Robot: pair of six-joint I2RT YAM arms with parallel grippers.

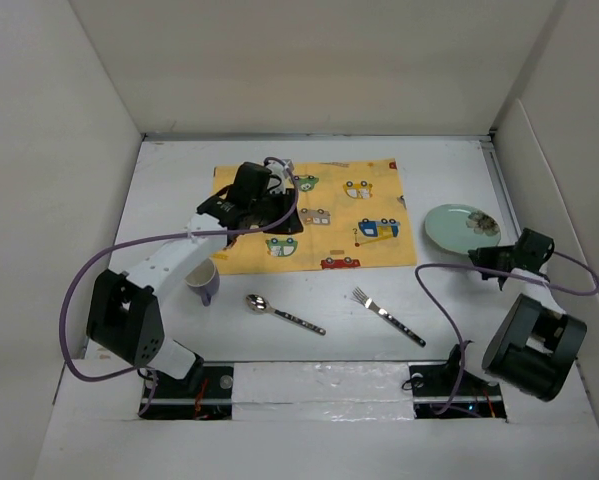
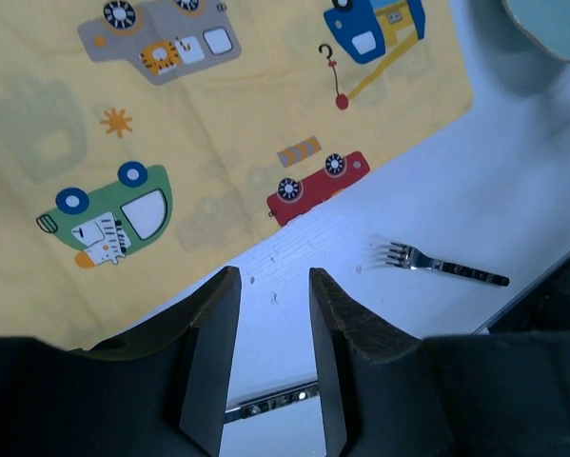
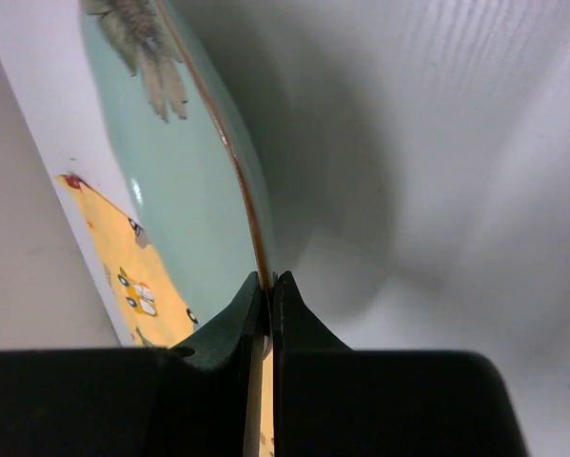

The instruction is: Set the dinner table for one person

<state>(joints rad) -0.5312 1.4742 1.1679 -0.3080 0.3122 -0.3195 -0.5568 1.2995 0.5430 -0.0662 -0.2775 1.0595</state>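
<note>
From above, the dinner table (image 1: 379, 350) lies under both arms as a flat white surface between white walls. The left gripper (image 1: 282, 224) hangs over the near left part of a yellow car-print placemat (image 1: 349, 215). Nearer the arm bases than this gripper sit a purple mug (image 1: 203, 283), a spoon (image 1: 284, 313) and, off to its right, a fork (image 1: 387, 315). The right gripper (image 1: 482, 257) meets the near right rim of a pale green plate (image 1: 459, 226), which lies just beyond it and just right of the placemat.

In the left wrist view, the left gripper (image 2: 270, 371) has its two dark fingers (image 2: 208, 367) parted by a moderate gap with nothing between them. Through the gap show bare dinner table (image 2: 294, 257) and, low down, a slim metal handle (image 2: 270, 405); which utensil it belongs to cannot be told. The placemat (image 2: 218, 143) spreads ahead and to the left, the fork (image 2: 437, 264) lies ahead to the right, and a sliver of the plate (image 2: 551, 24) sits in the far right corner.

In the right wrist view, the right gripper (image 3: 268, 286) is pinched tight on the brown-edged rim of the plate (image 3: 180, 190), seen almost edge-on, with a leafy motif at its far end. The placemat (image 3: 123, 257) shows beyond on the left and the white dinner table (image 3: 437, 190) on the right.
</note>
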